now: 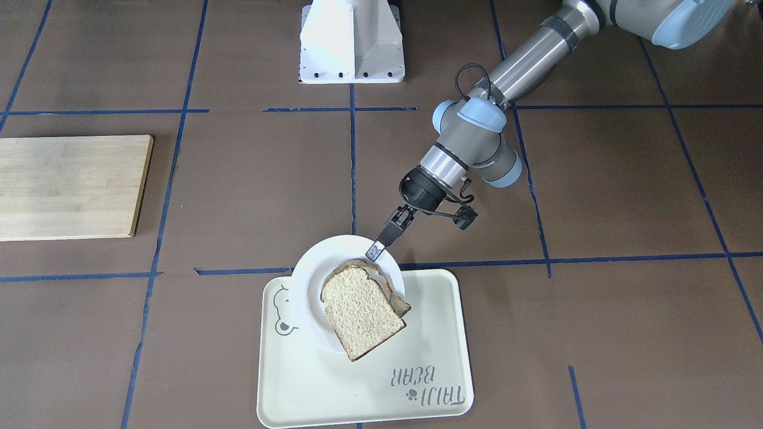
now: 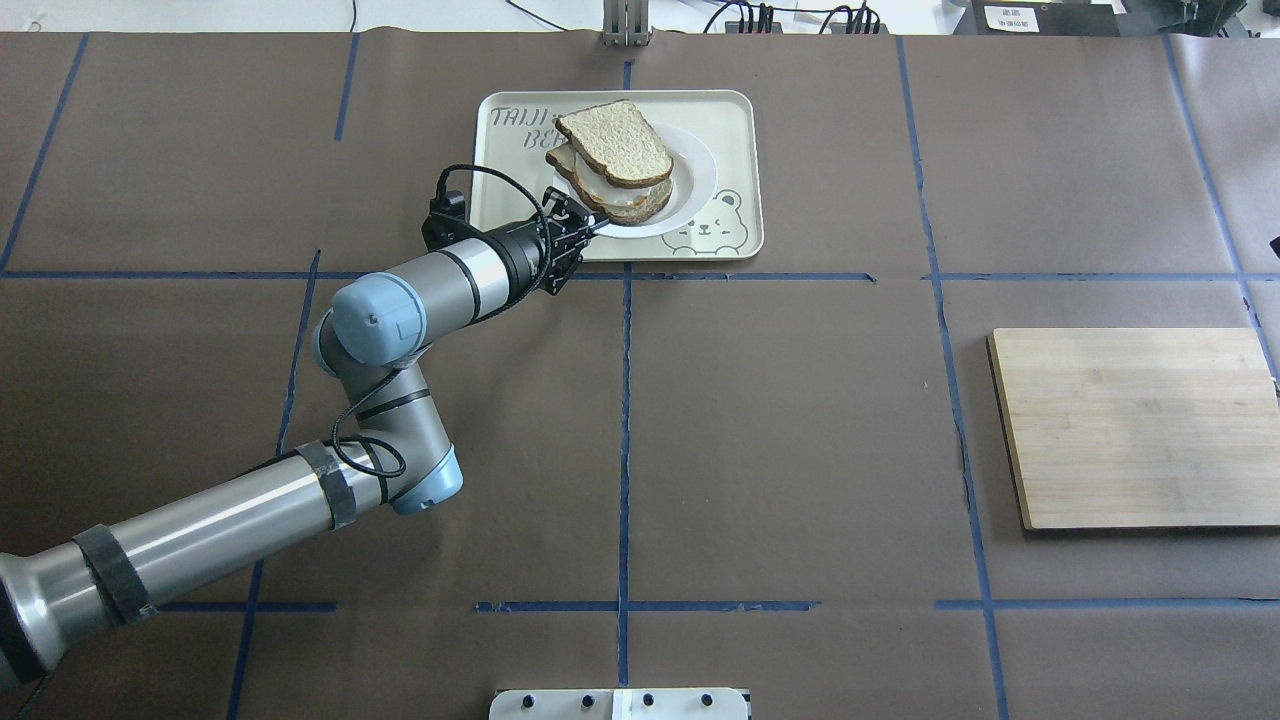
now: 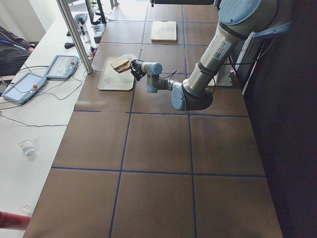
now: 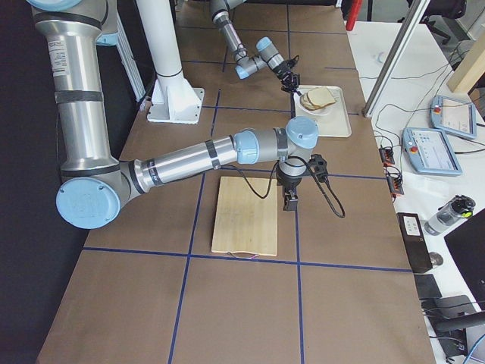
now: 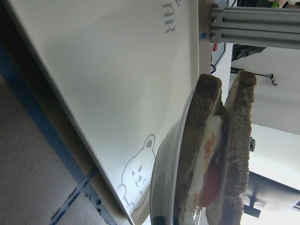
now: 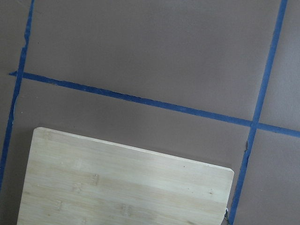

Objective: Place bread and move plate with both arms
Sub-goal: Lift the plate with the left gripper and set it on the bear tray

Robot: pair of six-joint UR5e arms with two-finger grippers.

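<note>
The bare bread point(image 1: 363, 316) lies on top of an egg-topped slice on the white plate point(image 1: 316, 262), which is held above the cream bear tray point(image 1: 357, 393). My left gripper point(image 1: 375, 250) is shut on the plate's rim on the robot's side, and the plate is raised. In the overhead view the left gripper point(image 2: 590, 228) sits at the plate's point(image 2: 695, 180) near-left rim, with the bread point(image 2: 615, 143) on top. The left wrist view shows the bread point(image 5: 239, 140) edge-on above the egg. My right gripper point(image 4: 290, 201) hangs over the board's edge; I cannot tell its state.
A wooden cutting board point(image 2: 1130, 425) lies on the robot's right side of the table, and it also shows in the right wrist view point(image 6: 117, 183). The white pedestal base point(image 1: 351, 42) stands at the robot's edge. Blue tape lines cross the brown table.
</note>
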